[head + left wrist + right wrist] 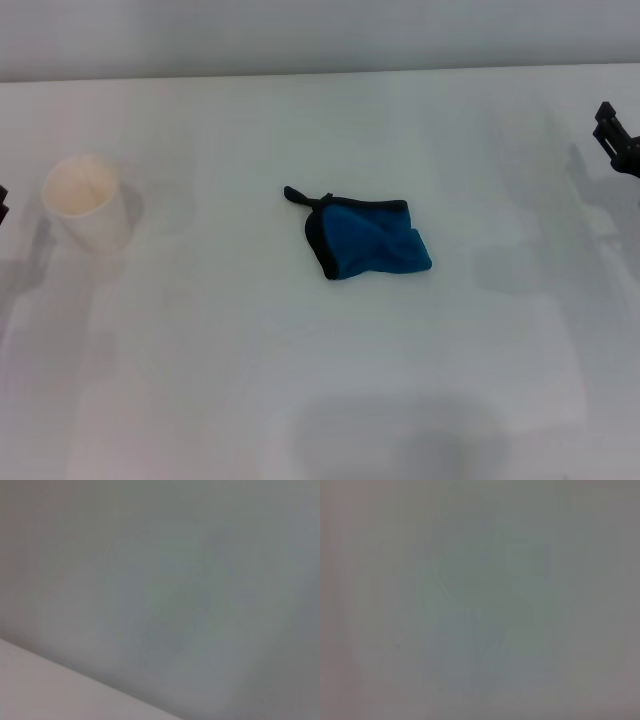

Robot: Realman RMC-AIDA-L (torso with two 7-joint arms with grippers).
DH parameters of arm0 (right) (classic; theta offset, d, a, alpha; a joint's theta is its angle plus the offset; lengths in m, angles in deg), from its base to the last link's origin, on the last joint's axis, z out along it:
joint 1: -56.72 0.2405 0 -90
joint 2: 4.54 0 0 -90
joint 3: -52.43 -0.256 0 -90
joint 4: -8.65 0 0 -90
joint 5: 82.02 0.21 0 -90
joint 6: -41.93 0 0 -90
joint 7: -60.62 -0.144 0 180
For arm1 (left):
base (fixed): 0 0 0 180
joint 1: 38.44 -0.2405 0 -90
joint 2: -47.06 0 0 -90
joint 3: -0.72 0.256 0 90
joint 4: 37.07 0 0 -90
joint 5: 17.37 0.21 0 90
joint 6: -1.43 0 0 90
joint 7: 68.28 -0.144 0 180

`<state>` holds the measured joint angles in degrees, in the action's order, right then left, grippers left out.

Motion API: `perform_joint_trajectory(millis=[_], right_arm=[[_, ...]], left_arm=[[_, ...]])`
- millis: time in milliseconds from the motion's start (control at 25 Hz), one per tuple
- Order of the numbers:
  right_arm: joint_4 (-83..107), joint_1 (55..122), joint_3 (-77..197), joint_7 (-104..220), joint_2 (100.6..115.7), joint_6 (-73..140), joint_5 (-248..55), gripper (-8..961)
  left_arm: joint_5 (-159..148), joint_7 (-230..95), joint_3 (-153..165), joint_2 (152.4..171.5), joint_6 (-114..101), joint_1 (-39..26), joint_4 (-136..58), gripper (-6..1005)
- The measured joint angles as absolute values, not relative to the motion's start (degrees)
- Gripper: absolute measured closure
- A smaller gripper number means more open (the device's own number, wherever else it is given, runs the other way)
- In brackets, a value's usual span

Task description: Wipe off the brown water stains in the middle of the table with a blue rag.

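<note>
Bright blue rag [372, 240] with black edging, cream paper cup [87, 203], plain white table [220, 380]

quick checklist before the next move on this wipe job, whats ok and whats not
1. Blue rag within reach, mid-table: ok, lying crumpled and free.
2. Brown water stains visible on the table: not ok, none can be made out.
3. Right pincer clear of rag: ok, at the right edge.
4. Left pincer clear of rag: ok, barely in view at the left edge.
5. Paper cup out of the wiping path: ok, upright, well left of the rag.
</note>
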<state>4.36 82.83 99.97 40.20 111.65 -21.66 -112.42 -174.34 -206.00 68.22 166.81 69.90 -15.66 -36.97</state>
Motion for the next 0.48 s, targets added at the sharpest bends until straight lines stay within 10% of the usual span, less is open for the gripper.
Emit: perform_joint_trajectory(millis=[480], right_arm=[[1.4, 82.9, 92.5, 40.4, 111.64, -27.4, -112.8, 197]], left_arm=[[-173.9, -206.4, 67.9, 166.62, 70.1, -13.6, -37.5, 198]])
